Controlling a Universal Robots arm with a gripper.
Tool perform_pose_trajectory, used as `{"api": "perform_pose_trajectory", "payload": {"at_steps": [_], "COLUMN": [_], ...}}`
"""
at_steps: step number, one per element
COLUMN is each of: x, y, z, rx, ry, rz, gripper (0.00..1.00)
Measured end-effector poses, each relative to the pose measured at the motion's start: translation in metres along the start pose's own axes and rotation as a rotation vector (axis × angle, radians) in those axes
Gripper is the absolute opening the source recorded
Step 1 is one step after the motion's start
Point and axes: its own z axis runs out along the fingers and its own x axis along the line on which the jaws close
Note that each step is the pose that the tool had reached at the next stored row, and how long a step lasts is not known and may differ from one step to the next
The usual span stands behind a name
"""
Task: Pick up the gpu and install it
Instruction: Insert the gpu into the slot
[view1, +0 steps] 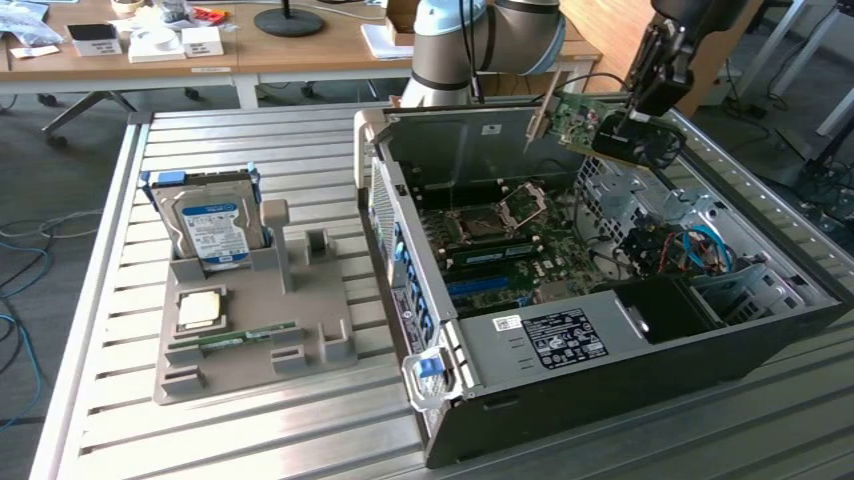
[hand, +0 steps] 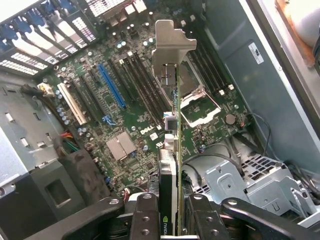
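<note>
The gpu (view1: 577, 116), a thin flat green rectangular circuit card with a round black fan (view1: 645, 148), hangs tilted in the air, clamped in the tool (view1: 630, 125) above the far end of the open dark metal computer case (view1: 627, 370). From the wrist, the gpu (hand: 176, 135) stands edge-on over the green motherboard (hand: 130, 125), with its silver metal end bracket (hand: 170, 42) farthest from the tool (hand: 172, 220).

On the slatted table (view1: 160, 440), a parts holder (view1: 240, 375) sits at the exterior view's left and an open computer case (view1: 641, 370) at its right. In the holder, the hard drive (view1: 214, 225) stands upright at the back, with the CPU (view1: 200, 310) and then the RAM strip (view1: 247, 338) lying before it. The motherboard (view1: 521, 250) lies in the case. The gpu (view1: 577, 115), clamped in the gripper (view1: 625, 128), hangs above it, not touching.
</note>
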Motion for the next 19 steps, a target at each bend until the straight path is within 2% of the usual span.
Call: {"api": "perform_pose_trajectory", "payload": {"at_steps": [8,19], "x": [0.0001,0.0000], "y": [0.0001,0.0001], "z": [0.0002,0.0008], "rx": [-0.0018,-0.0050], "ry": [0.0031,0.0087], "rz": [-0.085,-0.236], "gripper": [0.27,0.27]}}
